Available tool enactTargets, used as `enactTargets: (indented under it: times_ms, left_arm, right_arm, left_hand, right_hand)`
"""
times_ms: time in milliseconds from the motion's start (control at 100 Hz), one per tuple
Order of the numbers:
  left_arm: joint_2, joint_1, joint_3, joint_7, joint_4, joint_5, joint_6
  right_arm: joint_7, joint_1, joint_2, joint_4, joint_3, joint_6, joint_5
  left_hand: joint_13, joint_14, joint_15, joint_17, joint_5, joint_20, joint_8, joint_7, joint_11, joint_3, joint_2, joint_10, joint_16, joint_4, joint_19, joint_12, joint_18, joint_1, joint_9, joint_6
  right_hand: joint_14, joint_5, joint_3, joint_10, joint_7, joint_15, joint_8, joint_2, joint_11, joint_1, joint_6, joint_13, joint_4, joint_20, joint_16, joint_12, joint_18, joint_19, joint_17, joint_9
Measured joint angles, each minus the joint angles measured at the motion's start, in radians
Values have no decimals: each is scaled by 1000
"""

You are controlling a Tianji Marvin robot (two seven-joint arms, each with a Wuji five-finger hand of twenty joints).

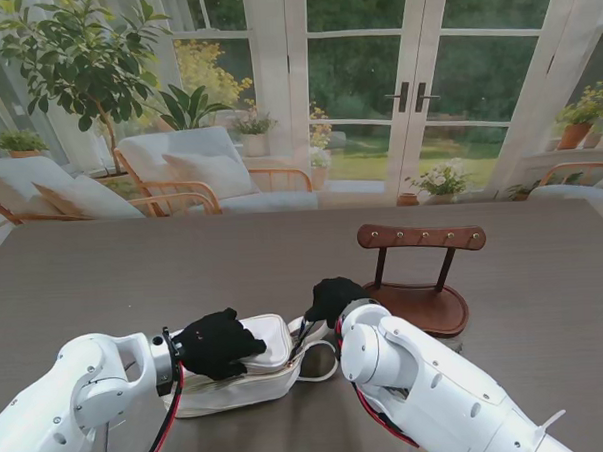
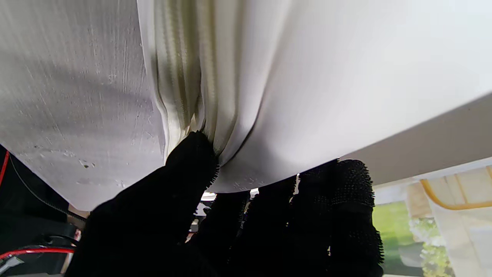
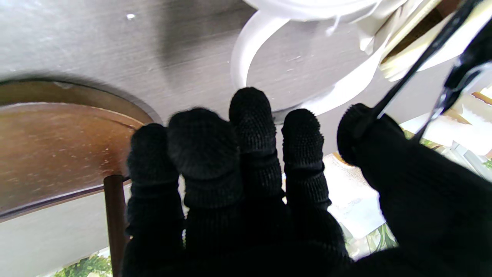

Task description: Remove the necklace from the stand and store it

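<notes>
A white pouch [image 1: 249, 360] lies on the grey table [image 1: 134, 283]; it serves as the landmark here. The left hand [image 1: 217, 343], gloved in black, is laid over the pouch's left end. In the left wrist view its thumb [image 2: 180, 173] is pressed into a fold of the white fabric [image 2: 292, 84] and the other fingers are curled against the pouch's edge, so the pouch is gripped.

The right hand [image 1: 331, 297] is seen at the pouch's right end, beside a white loop strap [image 1: 323, 363]. In the right wrist view the four fingers [image 3: 251, 123] are held close together and nearly straight, pointing at the table, touching nothing that can be made out. A thin dark cord, taken for the necklace [image 3: 419, 63], is looped over the thumb [image 3: 361, 127] and is stretched toward the pouch's opening. Whether any of it lies inside cannot be told.

To the right of the pouch, just beyond the right hand, the brown wooden stand [image 1: 422, 281] is seen with its pegged bar bare.
</notes>
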Motion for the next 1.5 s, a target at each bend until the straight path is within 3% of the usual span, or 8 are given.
enactTargets:
  times_ms: [300,420,530,810,900,1200,1500]
  left_arm:
    - [7,-45,32,-8,32,-19,-40]
    - [8,-60,42,-36,37,-41,-53]
    - [12,-78,54,-74,39,-68,-71]
    - [19,-110,84,-111,52,-119,-82]
    - [20,-120,94,-119,58,-130,-82]
    - [21,-136,108,-129,70,-149,-85]
    - [29,-166,139,-154,82,-179,-89]
  right_arm:
    - [-6,8,-3,1,-10,3,3]
    - [-5,17,-3,4,-19,3,2]
    - [-3,41,-5,21,-43,4,3]
    - [16,107,-25,74,-87,19,27]
    - [16,126,-31,91,-96,27,33]
    - [31,188,-54,155,-139,46,59]
    - [45,193,-54,158,-138,46,60]
  left_hand:
    - [33,1,22,27,44,-44,22,0,18,5,-31,17,53,0,43,-21,16,0,49,25]
    - [35,5,28,29,51,-55,31,0,18,33,-49,42,67,0,56,-23,27,0,60,52]
    - [37,32,28,34,55,-65,41,0,18,35,-57,75,67,0,59,-23,61,39,66,104]
    - [61,45,44,46,117,-77,46,0,46,35,-85,84,91,0,89,-21,85,75,92,149]
    - [79,58,68,57,137,-77,59,0,87,35,-84,101,122,0,118,-21,115,75,103,174]
    - [85,63,91,64,152,-77,74,1,115,35,-83,106,126,0,131,-21,128,75,111,180]
    - [102,79,103,71,168,-77,88,1,127,35,-83,120,141,0,141,-17,156,82,127,192]
  right_hand:
    - [0,0,0,0,0,0,0,0,0,0,0,0,0,0,0,0,0,0,0,0]
    - [0,0,0,0,0,0,0,0,0,0,-1,0,0,0,0,0,0,0,0,0]
    - [0,0,0,0,0,0,0,0,0,0,-1,0,0,0,0,0,0,0,0,0]
    - [-1,-1,0,-1,0,0,0,0,-1,0,-14,0,0,0,0,0,0,0,0,0]
    - [-3,-2,0,-2,0,0,0,0,-1,0,-15,0,0,0,0,0,0,0,0,0]
    - [-6,-13,0,-6,0,0,0,-1,-1,0,-27,0,0,0,0,0,-1,0,0,0]
    - [-6,-37,-1,-8,0,0,0,-1,-1,0,-29,0,0,-1,0,0,-1,0,0,0]
